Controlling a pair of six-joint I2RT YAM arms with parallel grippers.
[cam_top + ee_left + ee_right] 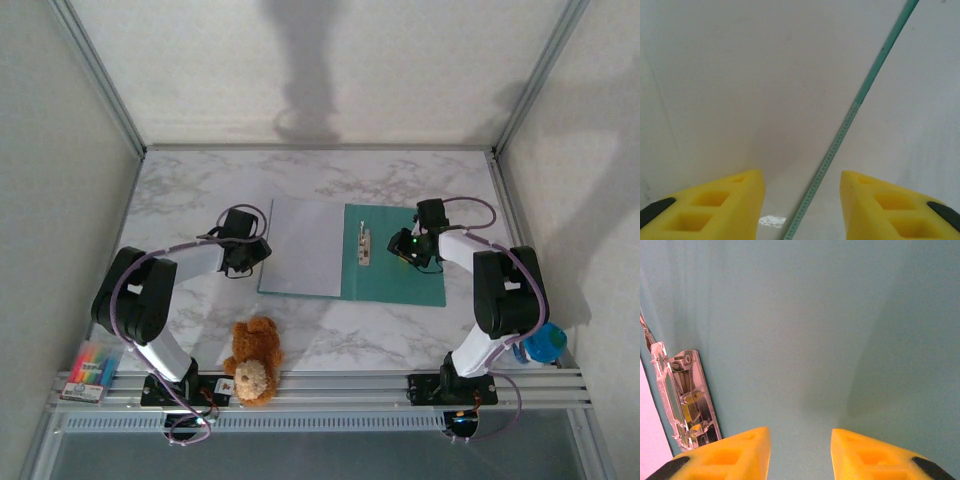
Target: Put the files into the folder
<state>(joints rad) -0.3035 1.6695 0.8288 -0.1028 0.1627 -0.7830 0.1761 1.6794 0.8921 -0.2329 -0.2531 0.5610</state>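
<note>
The folder (400, 285) is laid open and flat on the table (400, 180), so that both halves can be reached from above. The left pincer (801, 180) is held low at the outer edge of the white half, jaws moderately apart and nothing between them. Directly beneath and ahead of it a thin teal edge (860, 95) is seen running away diagonally, with pale surface on either side. Which side is paper and which is tabletop cannot be told from the wrist view. From above, the files (300, 250) are read as lying on the left cover, just inboard of this pincer. It is judged to be stationed at the outer border so that the sheet or cover can be pinched at an edge. The right pincer (800, 432) is poised close over the bare teal half, jaws likewise part open and empty. The clip (687, 400) is located just to its left, along the spine, with a sliver of white beyond. This placement is judged to steady the right cover or to give access to the clip. The files are not yet seen under the clip, and the folder is not yet closed.
</note>
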